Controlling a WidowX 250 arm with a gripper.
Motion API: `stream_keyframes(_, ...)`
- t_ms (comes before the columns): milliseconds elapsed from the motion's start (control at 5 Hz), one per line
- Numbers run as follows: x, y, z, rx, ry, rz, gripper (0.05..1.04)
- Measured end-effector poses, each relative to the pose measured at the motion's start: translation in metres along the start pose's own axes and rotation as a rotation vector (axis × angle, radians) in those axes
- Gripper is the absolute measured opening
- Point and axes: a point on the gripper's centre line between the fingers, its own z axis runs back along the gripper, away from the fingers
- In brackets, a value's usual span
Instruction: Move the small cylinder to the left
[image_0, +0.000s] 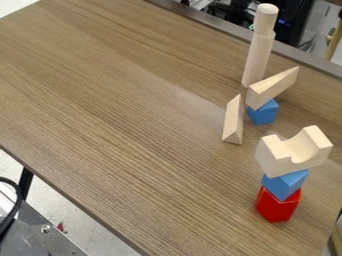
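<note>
The small cylinder stands upright on top of the tall cylinder in the upper right of the frame, so the task looks undone: gripping it, lifting it clear, carrying it left and setting it down all seem to remain. Whether the claw is apart, together or clamped on anything, I cannot tell. No label or writing can be read on either cylinder, nor on the table at the left of the frame.
</note>
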Motion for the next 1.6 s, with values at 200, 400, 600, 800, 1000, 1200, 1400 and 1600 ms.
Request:
stream_keyframes(200, 0.005, 0.001, -0.005, -0.003, 0.000, 0.002, 0.999)
stream_keyframes(400, 0.006, 0.007, -0.007, -0.001, 0.004, 0.011, 0.999)
stream_keyframes(600, 0.007, 0.011, -0.012, -0.005, 0.010, 0.020, 0.999)
stream_keyframes(800, 0.005, 0.011, -0.017, -0.009, 0.024, 0.017, 0.999)
stream_keyframes(1000, 0.007, 0.011, -0.021, -0.014, 0.029, 0.019, 0.952)
stream_keyframes(1200, 0.006, 0.015, -0.022, -0.003, 0.031, 0.038, 0.670)
stream_keyframes(1400, 0.006, 0.017, -0.022, 0.005, 0.031, 0.045, 0.500)
stream_keyframes(1600, 0.006, 0.019, -0.022, 0.013, 0.034, 0.051, 0.500)
